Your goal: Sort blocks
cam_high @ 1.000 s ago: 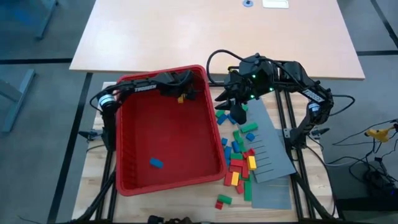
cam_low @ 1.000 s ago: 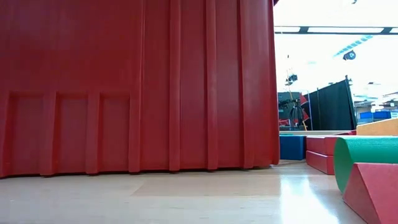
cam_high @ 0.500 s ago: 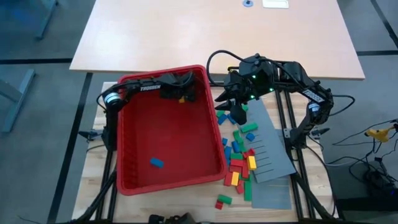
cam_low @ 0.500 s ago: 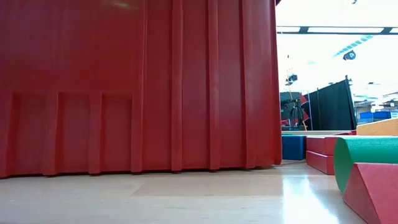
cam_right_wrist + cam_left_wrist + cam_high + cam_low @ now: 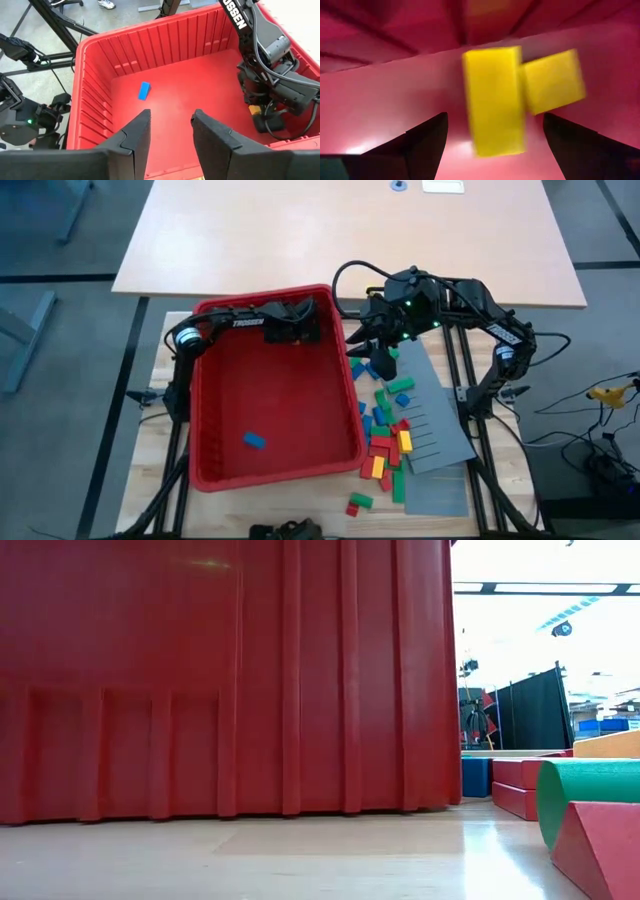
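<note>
Red bin (image 5: 215, 470), left hand (image 5: 298, 333) open over yellow blocks (image 5: 495, 100)

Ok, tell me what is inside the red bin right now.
The red bin holds one blue block lying alone on its floor, and the left gripper at its far wall over two yellow blocks. The arm may hide more there.

Overhead camera looks down; low one (perhaps very near) faces red bin (image 5: 220, 680).
</note>
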Controlling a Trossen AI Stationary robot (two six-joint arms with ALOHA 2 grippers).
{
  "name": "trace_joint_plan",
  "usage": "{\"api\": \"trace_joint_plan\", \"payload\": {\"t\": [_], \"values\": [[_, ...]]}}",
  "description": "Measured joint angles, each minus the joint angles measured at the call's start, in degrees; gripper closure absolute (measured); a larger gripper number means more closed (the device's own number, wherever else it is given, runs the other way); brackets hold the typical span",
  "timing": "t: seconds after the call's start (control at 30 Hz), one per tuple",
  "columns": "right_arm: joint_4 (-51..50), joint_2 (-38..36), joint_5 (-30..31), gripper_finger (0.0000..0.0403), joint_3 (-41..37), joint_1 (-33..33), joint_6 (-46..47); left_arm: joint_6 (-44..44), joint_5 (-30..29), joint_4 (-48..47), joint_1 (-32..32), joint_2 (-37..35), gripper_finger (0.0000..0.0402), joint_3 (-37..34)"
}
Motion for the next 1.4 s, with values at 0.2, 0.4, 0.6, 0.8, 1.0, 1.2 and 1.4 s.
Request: {"api": "trace_joint_plan", "payload": {"t": [0.2, 0.4, 0.6, 0.8, 1.0, 1.2, 1.4], "values": [[0.00, 0.00, 0.00, 0.0289, 0.00, 0.30, 0.44, -2.55, -0.99, 4.12, 0.00, 0.02, 0.0090, -0.02], [0.00, 0.00, -0.15, 0.0288, 0.00, 0.66, 0.50, -3.05, -3.66, 3.95, -0.04, 0.02, 0.0114, -0.02], [0.00, 0.00, -0.09, 0.0285, 0.00, 0.62, 0.52, -1.47, -4.14, 5.28, -0.02, 0.02, 0.0280, -0.02], [0.00, 0.00, 0.02, 0.0296, 0.00, 1.27, 0.94, 1.14, -2.75, 5.92, -0.02, -0.02, 0.0306, -0.02], [0.02, 0.00, 0.00, 0.0300, 0.00, 1.64, 0.94, 4.97, -0.27, 3.16, -1.01, -0.52, 0.0306, 0.07], [0.02, 0.00, 0.04, 0.0293, 0.00, 1.60, 0.80, 8.32, 0.13, -1.77, -5.95, -5.15, 0.0306, -0.13], [0.00, -0.02, 0.04, 0.0292, 0.00, 1.60, 0.41, 9.24, -3.99, -6.40, -11.85, -15.15, 0.0306, -0.10]]}}
